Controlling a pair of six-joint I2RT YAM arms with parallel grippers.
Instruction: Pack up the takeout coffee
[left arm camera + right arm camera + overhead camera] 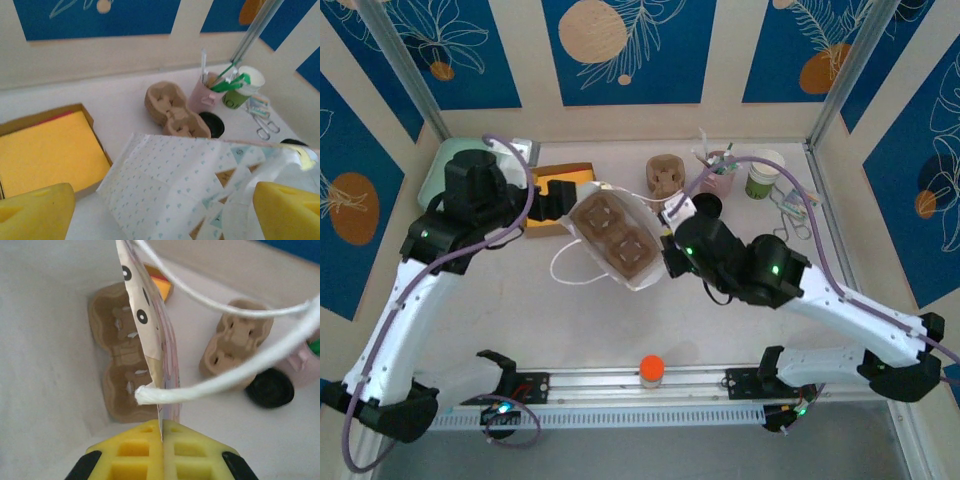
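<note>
Right gripper (pixel 161 434) clamps the rim of the white rope-handled paper bag (pixel 148 325) — left gripper (pixel 160 215) gapes wide beside it. The black-lidded takeout coffee cup (pixel 708 206) stands outside, by the pink cup (pixel 720 183).

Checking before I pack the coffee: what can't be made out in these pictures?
- takeout coffee: left wrist view, its sides are hidden behind the bag.
- left pincer: left wrist view, fingers mostly cut off by the bottom edge.
- small metal items: top view, too small to identify.
</note>
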